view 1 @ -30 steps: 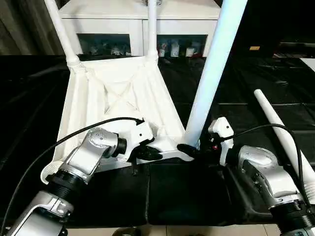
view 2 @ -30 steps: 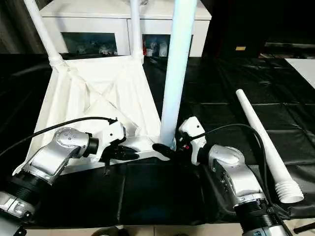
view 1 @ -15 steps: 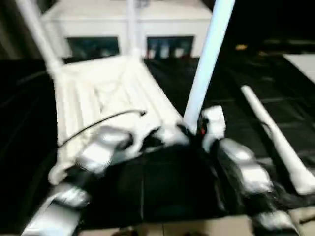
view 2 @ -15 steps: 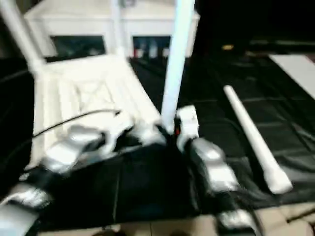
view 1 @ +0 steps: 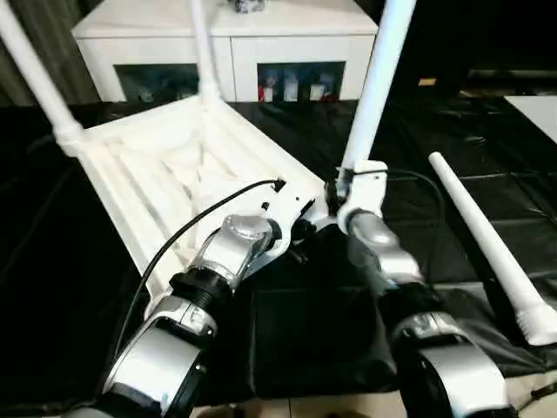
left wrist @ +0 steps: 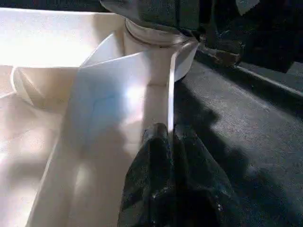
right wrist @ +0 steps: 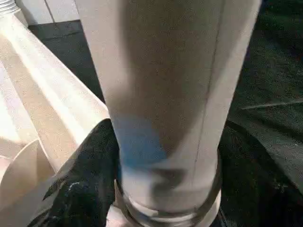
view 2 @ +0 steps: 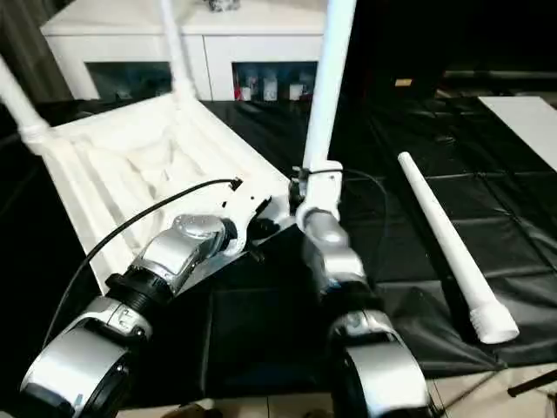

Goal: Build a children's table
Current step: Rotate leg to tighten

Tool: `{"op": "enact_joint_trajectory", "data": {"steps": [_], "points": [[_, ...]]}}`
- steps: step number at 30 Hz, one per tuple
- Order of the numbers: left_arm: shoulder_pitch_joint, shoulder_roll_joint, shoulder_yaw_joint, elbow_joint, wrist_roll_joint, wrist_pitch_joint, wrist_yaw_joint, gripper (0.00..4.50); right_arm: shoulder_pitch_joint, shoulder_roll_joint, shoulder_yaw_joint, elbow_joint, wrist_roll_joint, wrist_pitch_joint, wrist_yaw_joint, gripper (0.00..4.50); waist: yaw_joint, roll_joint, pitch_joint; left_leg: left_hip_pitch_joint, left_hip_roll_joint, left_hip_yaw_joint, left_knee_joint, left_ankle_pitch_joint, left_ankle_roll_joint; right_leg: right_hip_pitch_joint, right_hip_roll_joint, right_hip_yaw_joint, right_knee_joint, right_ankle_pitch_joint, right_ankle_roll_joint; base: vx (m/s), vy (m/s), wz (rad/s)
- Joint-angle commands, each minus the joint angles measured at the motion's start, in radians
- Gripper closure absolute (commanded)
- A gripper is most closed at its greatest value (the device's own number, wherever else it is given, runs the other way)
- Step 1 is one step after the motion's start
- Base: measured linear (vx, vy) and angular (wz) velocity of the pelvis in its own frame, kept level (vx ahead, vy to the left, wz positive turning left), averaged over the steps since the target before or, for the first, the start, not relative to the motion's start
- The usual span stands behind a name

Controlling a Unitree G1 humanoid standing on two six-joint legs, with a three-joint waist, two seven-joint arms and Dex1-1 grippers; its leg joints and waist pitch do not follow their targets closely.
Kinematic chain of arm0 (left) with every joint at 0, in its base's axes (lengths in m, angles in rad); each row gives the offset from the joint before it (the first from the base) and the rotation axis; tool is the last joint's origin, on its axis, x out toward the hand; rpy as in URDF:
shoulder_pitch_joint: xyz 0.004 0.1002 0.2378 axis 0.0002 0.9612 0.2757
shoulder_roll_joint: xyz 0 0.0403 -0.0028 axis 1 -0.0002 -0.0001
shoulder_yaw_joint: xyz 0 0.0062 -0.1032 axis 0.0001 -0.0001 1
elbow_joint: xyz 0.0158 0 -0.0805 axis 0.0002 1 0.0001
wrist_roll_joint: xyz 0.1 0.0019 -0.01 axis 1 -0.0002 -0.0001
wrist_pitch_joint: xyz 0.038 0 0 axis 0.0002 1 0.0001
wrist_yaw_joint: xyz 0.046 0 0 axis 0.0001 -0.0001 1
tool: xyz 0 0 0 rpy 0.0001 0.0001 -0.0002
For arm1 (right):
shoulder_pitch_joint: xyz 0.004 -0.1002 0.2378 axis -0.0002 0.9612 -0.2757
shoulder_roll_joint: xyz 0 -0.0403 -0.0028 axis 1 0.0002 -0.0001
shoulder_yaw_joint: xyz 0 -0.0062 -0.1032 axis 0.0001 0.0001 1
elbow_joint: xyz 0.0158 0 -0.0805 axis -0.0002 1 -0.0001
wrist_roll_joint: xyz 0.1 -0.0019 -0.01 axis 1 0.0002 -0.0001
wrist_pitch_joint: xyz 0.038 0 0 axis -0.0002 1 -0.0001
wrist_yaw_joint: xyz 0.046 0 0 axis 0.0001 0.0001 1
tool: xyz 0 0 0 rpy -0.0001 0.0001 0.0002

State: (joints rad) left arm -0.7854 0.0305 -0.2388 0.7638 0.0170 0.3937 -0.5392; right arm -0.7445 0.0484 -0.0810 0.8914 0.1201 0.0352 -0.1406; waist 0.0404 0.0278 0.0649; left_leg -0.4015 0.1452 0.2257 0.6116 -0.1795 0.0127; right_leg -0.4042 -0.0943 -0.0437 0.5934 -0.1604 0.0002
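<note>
A: We had the black-covered surface [view 1: 452, 174] under everything, and on it the children's table [view 1: 165, 174] lay upside down, ribbed underside up. Two legs stood in the far corners, and behind them was the white cabinet [view 1: 235, 43].

B: And the third leg [view 1: 374, 87]?

A: Upright in the near corner socket [left wrist: 158, 47], at the robot's right. We judged that to be the step in hand: seating that leg. The right end effector [right wrist: 161, 156] had its black fingers on either side of the tube's base, closed around it. The left end effector [left wrist: 171, 142] was pinched on the tabletop's thin edge wall just beside that socket, bracing it.

B: So what did the next move call for?

A: We reckoned a firm push or twist straight down the tube while the left kept the top from sliding. Whether the leg was fully home, we could not tell.

B: Anything in the way?

A: The fourth leg [view 1: 487, 244] lay loose on the surface, well apart on the right, awaiting the empty near-left corner. The left arm's cable [view 1: 209, 226] looped over the tabletop, and both forearms crowded that corner.
</note>
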Motion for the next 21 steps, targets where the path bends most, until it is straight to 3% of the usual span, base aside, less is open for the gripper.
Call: {"op": "enact_joint_trajectory", "data": {"steps": [1,3,6,7,8,9,11,12,13,14,15,18,21], "points": [[-0.017,0.010,0.031,-0.020,0.006,-0.073,0.031,4.50,0.010,0.057,0.015,0.008,0.015,-0.022,0.050,1.86,0.001,-0.007,-0.087,0.034,0.076,-0.048,-0.079,-0.200,0.042,0.037,-0.068,0.034,-0.058,-0.117,-0.241,0.000,0.000,0.00],[-0.016,0.021,0.024,-0.015,0.014,-0.089,0.015,4.50,0.013,0.046,0.015,-0.001,0.007,-0.043,0.054,1.30,0.002,-0.004,-0.083,0.038,0.078,-0.049,-0.081,-0.226,0.038,0.034,-0.066,0.033,-0.064,-0.168,-0.238,0.000,0.000,0.00],[0.005,0.054,-0.004,-0.050,0.019,-0.107,-0.051,4.50,0.047,0.010,0.018,-0.069,0.002,-0.039,0.078,1.14,0.000,0.000,-0.080,0.038,0.079,-0.052,-0.087,-0.284,0.019,0.032,-0.066,0.034,-0.070,-0.235,-0.219,0.000,0.000,0.00],[0.013,0.067,-0.015,-0.065,0.023,-0.111,-0.072,4.50,0.064,-0.002,0.015,-0.102,0.004,-0.029,0.084,1.06,-0.007,-0.005,-0.080,0.030,0.079,-0.056,-0.091,-0.283,0.012,0.039,-0.066,0.033,-0.067,-0.238,-0.211,0.000,0.000,0.00],[0.024,0.084,-0.029,-0.086,0.026,-0.111,-0.104,4.50,0.090,-0.016,0.017,-0.151,0.010,-0.009,0.104,0.89,-0.005,-0.004,-0.081,0.032,0.081,-0.058,-0.092,-0.281,0.009,0.039,-0.067,0.033,-0.068,-0.239,-0.208,0.000,0.000,0.00],[0.043,0.112,-0.051,-0.120,0.033,-0.090,-0.143,4.50,0.137,-0.041,0.028,-0.243,0.019,0.026,0.145,0.79,-0.001,-0.004,-0.080,0.040,0.083,-0.053,-0.091,-0.279,0.010,0.031,-0.062,0.035,-0.067,-0.220,-0.213,0.000,0.000,0.00],[0.053,0.129,-0.063,-0.139,0.038,-0.084,-0.165,4.50,0.165,-0.056,0.035,-0.297,0.022,0.042,0.169,0.71,0.004,-0.001,-0.081,0.041,0.084,-0.052,-0.091,-0.260,0.015,0.029,-0.062,0.036,-0.064,-0.199,-0.215,0.000,0.000,0.00],[0.067,0.146,-0.060,-0.166,0.030,-0.069,-0.184,4.50,0.225,-0.102,0.066,-0.398,0.045,0.077,0.274,0.71,0.004,0.005,-0.080,0.041,0.082,-0.052,-0.091,-0.264,0.016,0.031,-0.060,0.036,-0.063,-0.198,-0.215,0.000,0.000,0.00],[0.072,0.155,-0.061,-0.175,0.029,-0.072,-0.198,4.50,0.249,-0.122,0.075,-0.434,0.049,0.086,0.305,0.35,0.007,0.003,-0.080,0.041,0.086,-0.054,-0.094,-0.275,0.007,0.031,-0.060,0.036,-0.062,-0.198,-0.209,0.000,0.000,0.00],[0.074,0.160,-0.062,-0.179,0.028,-0.074,-0.204,4.50,0.260,-0.131,0.079,-0.450,0.050,0.090,0.319,0.31,0.009,0.003,-0.080,0.041,0.085,-0.054,-0.094,-0.278,0.003,0.032,-0.059,0.035,-0.064,-0.200,-0.208,0.000,0.000,0.00],[0.090,0.181,-0.059,-0.204,0.017,-0.073,-0.241,4.50,0.321,-0.195,0.107,-0.532,0.086,0.137,0.442,0.28,0.014,0.002,-0.078,0.042,0.086,-0.054,-0.094,-0.285,0.003,0.035,-0.060,0.036,-0.066,-0.195,-0.204,0.000,0.000,0.00],[0.114,0.215,-0.075,-0.240,-0.002,-0.093,-0.323,4.50,0.373,-0.252,0.114,-0.591,0.113,0.164,0.545,0.07,0.015,0.003,-0.079,0.040,0.084,-0.053,-0.093,-0.292,0.004,0.035,-0.064,0.038,-0.066,-0.200,-0.214,0.000,0.000,0.00],[0.176,0.294,-0.128,-0.332,-0.046,-0.185,-0.526,4.50,0.448,-0.382,0.167,-0.655,0.135,0.212,0.764,0.07,0.017,0.003,-0.076,0.037,0.089,-0.056,-0.094,-0.297,0.008,0.037,-0.068,0.040,-0.067,-0.213,-0.221,0.000,0.000,0.00]]}}
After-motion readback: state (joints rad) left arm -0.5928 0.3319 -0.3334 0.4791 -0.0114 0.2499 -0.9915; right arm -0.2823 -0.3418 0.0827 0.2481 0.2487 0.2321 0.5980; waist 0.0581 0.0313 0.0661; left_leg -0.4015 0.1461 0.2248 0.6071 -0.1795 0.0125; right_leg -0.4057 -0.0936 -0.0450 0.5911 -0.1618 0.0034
